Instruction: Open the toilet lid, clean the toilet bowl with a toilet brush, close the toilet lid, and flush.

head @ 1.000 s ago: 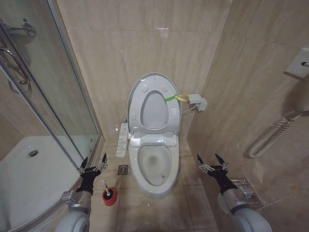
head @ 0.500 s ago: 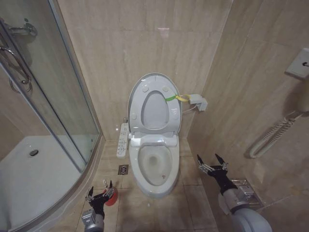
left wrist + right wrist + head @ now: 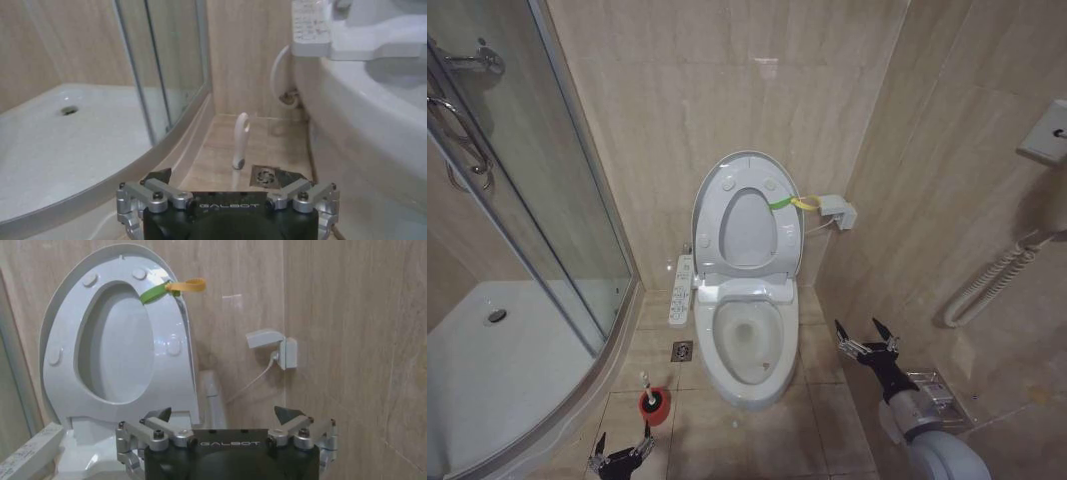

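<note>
head view: beige tiled floor [image 3: 727, 440], toilet lid [image 3: 745, 215] raised; left gripper [image 3: 620, 455], right gripper [image 3: 867, 343] spread.

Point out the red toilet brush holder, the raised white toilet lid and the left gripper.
Round red toilet brush holder cup [image 3: 654, 405], head view, on the cup's rim.
Glossy white oval toilet lid [image 3: 745, 212], head view, on its upright inner face.
Left gripper [image 3: 621, 455], head view, midway between its open fingertips.

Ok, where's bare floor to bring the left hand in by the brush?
Bare tile lies between the toilet brush and the toilet bowl, and in front of the bowl. It is tight between brush and shower tray curb, and near the floor drain. The open left hand hangs just short of the brush.
</note>
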Controlling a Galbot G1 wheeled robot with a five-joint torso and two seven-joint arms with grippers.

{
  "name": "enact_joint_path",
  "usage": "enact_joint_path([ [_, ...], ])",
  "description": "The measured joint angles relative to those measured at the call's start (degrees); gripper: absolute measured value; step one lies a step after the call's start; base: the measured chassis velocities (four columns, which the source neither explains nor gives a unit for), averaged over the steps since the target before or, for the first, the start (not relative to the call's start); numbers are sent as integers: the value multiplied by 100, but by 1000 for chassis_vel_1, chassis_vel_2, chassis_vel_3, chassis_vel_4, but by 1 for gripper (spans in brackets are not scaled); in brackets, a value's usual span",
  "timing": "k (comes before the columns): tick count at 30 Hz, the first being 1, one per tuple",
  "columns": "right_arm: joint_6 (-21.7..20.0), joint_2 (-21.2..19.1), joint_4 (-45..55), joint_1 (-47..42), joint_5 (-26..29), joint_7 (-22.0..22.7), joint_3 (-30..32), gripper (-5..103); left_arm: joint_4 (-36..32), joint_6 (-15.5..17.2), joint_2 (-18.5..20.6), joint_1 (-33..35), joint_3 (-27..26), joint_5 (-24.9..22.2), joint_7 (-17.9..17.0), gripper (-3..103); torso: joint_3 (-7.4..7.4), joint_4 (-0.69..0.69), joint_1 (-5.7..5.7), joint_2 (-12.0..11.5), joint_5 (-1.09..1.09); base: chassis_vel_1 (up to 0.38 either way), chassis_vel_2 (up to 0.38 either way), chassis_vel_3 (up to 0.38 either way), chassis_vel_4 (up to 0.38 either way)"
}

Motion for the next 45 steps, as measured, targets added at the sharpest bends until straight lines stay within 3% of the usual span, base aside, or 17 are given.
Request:
enact_joint_path([
  [3,0,0,0,0,0,0,0,100,287,-752,89,-84,-102,-139,832,100,0,1,0,0,0,0,0,0,0],
  [4,0,0,0,0,0,0,0,100,287,-752,89,-84,-102,-139,832,100,0,1,0,0,0,0,0,0,0],
  [7,0,0,0,0,0,-1,0,100,664,-1118,149,-256,-231,-332,1261,100,0,0,0,0,-1,0,0,0,0],
  [11,0,0,0,0,0,-1,0,100,1031,-1199,187,-361,-348,-587,1394,100,0,1,1,0,-1,0,0,0,0],
  [24,0,0,0,0,0,0,0,100,1779,-1435,286,-813,-593,-571,1650,100,0,1,0,-1,-1,0,0,0,0],
  [45,0,0,0,0,0,0,0,100,3108,-1987,269,-2079,-240,-912,2329,100,1,1,1,-1,0,0,0,0,0],
])
